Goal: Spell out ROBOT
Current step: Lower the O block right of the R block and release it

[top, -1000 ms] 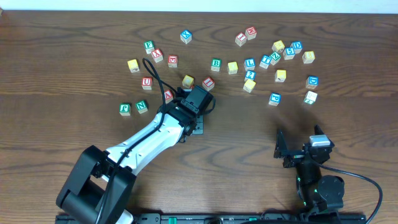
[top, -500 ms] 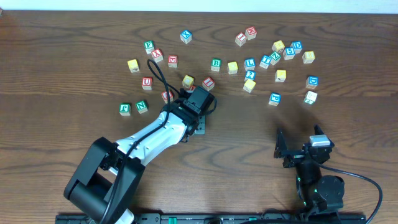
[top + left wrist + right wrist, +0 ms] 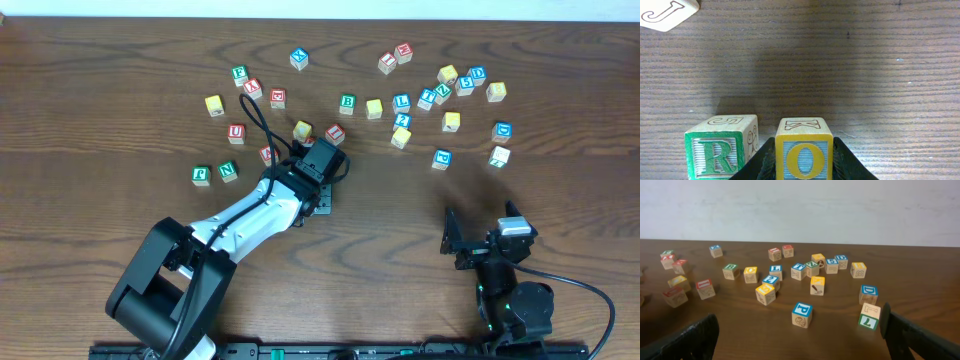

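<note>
In the left wrist view a yellow-framed O cube (image 3: pixel 804 150) sits on the table between my left gripper's (image 3: pixel 804 162) black fingers (image 3: pixel 765 162), which are shut on it. A green-framed R cube (image 3: pixel 715 152) stands just to its left, a small gap between them. From overhead the left gripper (image 3: pixel 318 195) covers both cubes. A green-framed B cube (image 3: pixel 347 102) and a yellow cube (image 3: pixel 374 108) lie farther back. I cannot make out a T cube. My right gripper (image 3: pixel 800 340) is open and empty, well above the table at the front right (image 3: pixel 485 240).
Several loose cubes are scattered across the back: red and green ones at the left (image 3: pixel 236 131), blue and yellow ones at the right (image 3: pixel 441 158). A white J cube (image 3: pixel 665 12) lies ahead of the left gripper. A blue P cube (image 3: pixel 802 314) lies nearest the right gripper.
The left arm's elbow has swung slightly right while the gripper stays shut on the O cube. The right arm has not moved.
</note>
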Robot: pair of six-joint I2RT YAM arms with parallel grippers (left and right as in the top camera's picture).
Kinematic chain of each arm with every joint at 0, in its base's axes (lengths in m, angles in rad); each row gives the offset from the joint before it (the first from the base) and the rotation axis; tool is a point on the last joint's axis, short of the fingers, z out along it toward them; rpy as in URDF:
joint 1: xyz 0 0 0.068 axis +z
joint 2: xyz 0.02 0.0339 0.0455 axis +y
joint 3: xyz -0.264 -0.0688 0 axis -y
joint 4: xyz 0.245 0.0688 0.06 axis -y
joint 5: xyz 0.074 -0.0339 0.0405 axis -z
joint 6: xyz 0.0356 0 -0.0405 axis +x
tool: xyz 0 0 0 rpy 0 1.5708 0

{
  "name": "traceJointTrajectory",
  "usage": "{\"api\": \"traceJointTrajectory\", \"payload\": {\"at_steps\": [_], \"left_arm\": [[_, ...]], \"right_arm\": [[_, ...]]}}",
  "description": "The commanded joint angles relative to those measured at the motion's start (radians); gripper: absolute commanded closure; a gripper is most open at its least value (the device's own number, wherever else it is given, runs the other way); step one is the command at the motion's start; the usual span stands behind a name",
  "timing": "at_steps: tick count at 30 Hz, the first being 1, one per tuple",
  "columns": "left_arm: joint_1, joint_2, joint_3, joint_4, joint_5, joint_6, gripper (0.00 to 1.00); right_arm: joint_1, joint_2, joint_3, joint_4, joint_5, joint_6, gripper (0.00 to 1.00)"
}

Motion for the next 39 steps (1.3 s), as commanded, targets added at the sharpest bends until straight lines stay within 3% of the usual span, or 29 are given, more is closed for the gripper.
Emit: {"api": "traceJointTrajectory", "payload": {"at_steps": [1,11,18,20,39], "left_arm": [[0.004,0.021,-0.004,0.005,-0.032,0.013,0.93],[0.004,0.023,-0.004,0.004,-0.032,0.013,0.91],[0.004,0.023,-0.004,0.004,-0.032,0.013,0.75],[0.003,0.023,-0.004,0.004,-0.032,0.014,0.63],[0.003,0.019,-0.003,0.004,-0.031,0.014,0.56]], "right_arm": [[-0.009,-0.006,-0.001,-0.004,0.001,0.006,0.01],[-0.009,-0.006,-0.001,-0.004,0.001,0.006,0.01],[-0.009,-0.006,-0.001,-0.004,0.001,0.006,0.01],[-0.009,-0.006,-0.001,-0.004,0.001,0.006,0.01],[-0.009,-0.006,-0.001,-0.004,0.001,0.006,0.01]]}}
